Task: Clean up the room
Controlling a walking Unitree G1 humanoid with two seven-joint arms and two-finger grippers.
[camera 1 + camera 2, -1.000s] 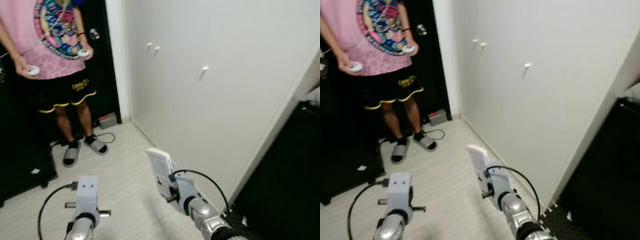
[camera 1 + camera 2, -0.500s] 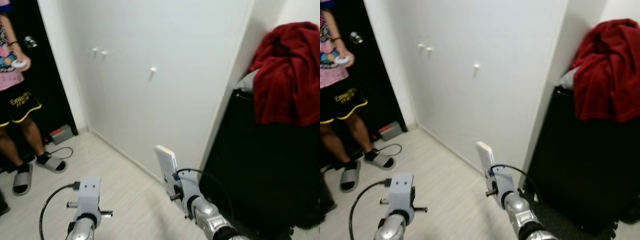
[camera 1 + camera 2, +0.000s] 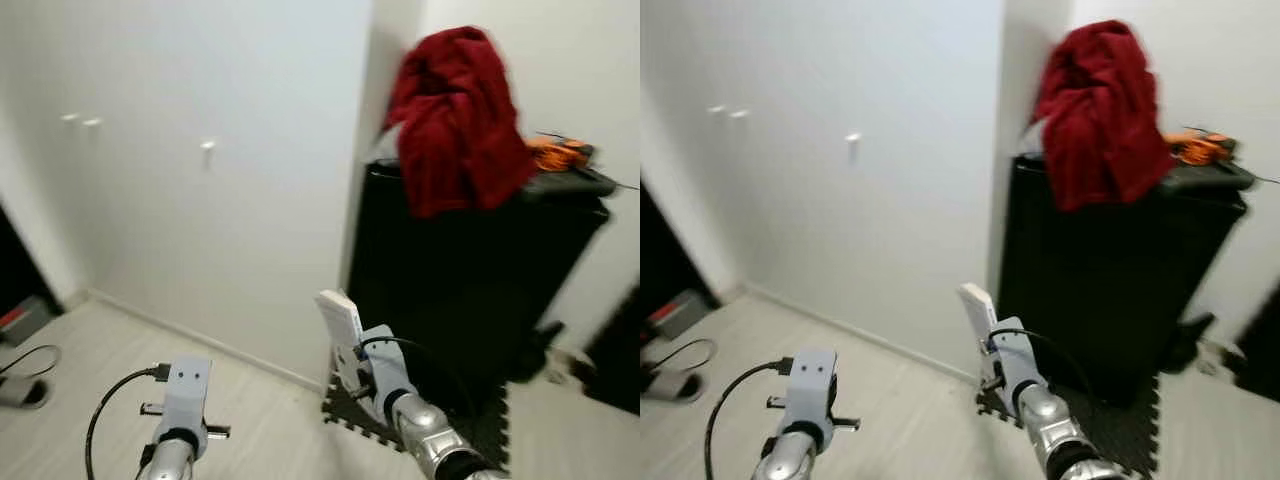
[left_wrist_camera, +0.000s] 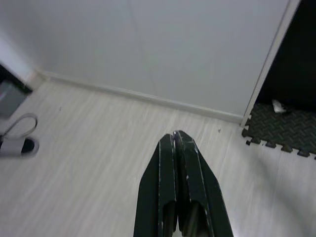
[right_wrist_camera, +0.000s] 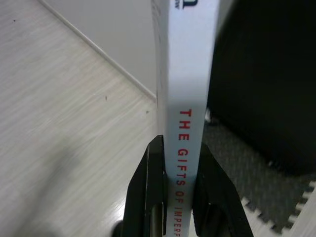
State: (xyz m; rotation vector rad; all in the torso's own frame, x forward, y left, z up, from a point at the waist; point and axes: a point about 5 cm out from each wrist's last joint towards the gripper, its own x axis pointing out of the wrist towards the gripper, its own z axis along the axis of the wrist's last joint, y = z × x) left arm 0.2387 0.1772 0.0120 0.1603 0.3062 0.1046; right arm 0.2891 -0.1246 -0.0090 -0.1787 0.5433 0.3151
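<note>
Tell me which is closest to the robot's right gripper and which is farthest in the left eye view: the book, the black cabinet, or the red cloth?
1. The book, held in the right gripper itself.
2. The black cabinet, just beyond the gripper, to its right.
3. The red cloth, high up, draped over the cabinet's top.

White book between end effector fingers

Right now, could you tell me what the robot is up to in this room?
The right pincer is shut on a white book, held upright above the floor. The left pincer is shut and holds nothing. Ahead stands a black cabinet with a red cloth draped on top, beside white cupboard doors.
</note>
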